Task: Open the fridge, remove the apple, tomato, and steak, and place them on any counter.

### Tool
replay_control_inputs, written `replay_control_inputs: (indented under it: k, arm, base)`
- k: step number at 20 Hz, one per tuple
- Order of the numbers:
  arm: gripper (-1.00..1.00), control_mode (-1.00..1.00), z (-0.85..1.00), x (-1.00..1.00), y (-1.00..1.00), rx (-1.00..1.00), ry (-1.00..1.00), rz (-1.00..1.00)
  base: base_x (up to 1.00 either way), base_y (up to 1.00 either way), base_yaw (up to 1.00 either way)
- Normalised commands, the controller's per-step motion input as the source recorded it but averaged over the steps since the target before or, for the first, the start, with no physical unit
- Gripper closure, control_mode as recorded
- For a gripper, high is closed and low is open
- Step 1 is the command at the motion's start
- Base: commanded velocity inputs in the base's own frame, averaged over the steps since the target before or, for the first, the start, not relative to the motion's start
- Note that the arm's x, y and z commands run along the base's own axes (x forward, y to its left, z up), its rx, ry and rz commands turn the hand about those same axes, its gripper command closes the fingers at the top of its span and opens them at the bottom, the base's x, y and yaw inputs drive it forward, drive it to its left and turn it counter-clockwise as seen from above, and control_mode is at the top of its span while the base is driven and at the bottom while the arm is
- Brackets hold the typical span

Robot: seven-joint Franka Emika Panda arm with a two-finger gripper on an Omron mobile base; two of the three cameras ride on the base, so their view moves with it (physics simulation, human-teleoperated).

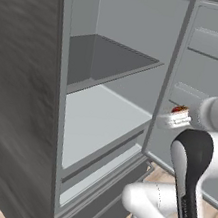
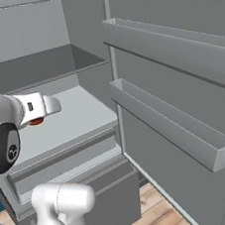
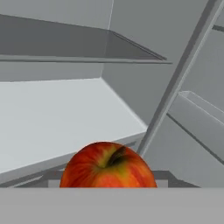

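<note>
The fridge [image 1: 23, 91] stands open, its door [image 2: 180, 76] swung out to the right. A red and yellow apple [image 3: 108, 167] sits right in front of the hand camera, just outside the fridge's front edge at middle-shelf height. My gripper [image 1: 176, 117] is shut on the apple [image 1: 180, 111], whose red shows under the white hand [image 2: 35, 121]. The fingers themselves are hidden. The pale grey shelves [image 3: 52, 113] inside are bare. Steak, tomato and counter are out of view.
The door carries two long grey bins [image 2: 175, 121] on its inner face, close to the right of the hand. The bottom drawer [image 1: 106, 192] sits below the shelves. Wooden floor [image 2: 157, 214] shows beneath the door.
</note>
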Motion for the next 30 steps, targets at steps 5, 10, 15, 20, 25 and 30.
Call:
replay_control_inputs:
  k: [5, 10, 15, 20, 25, 30]
  arm:
    - [1.00, -1.00, 0.36, -0.28, 0.00, 0.00, 0.13, -0.03]
    - [1.00, -1.00, 0.00, 0.00, 0.00, 0.00, 0.03, -0.01]
    - [1.00, -1.00, -0.01, 0.00, 0.00, 0.00, 0.00, 0.00]
    - [1.00, 1.00, -0.04, -0.02, 0.00, 0.00, 0.00, 0.00]
    - [1.00, 1.00, 0.00, 0.00, 0.00, 0.00, 0.00, 0.00]
    - [1.00, 1.00, 0.00, 0.00, 0.00, 0.00, 0.00, 0.00]
  base:
    - [0.00, 0.00, 0.00]
    - [0.00, 0.00, 0.00]
    - [0.00, 0.00, 0.00]
    - [-0.17, -0.02, -0.04]
    - [-0.65, -0.14, -0.40]
    - [-0.76, -0.27, -0.65]
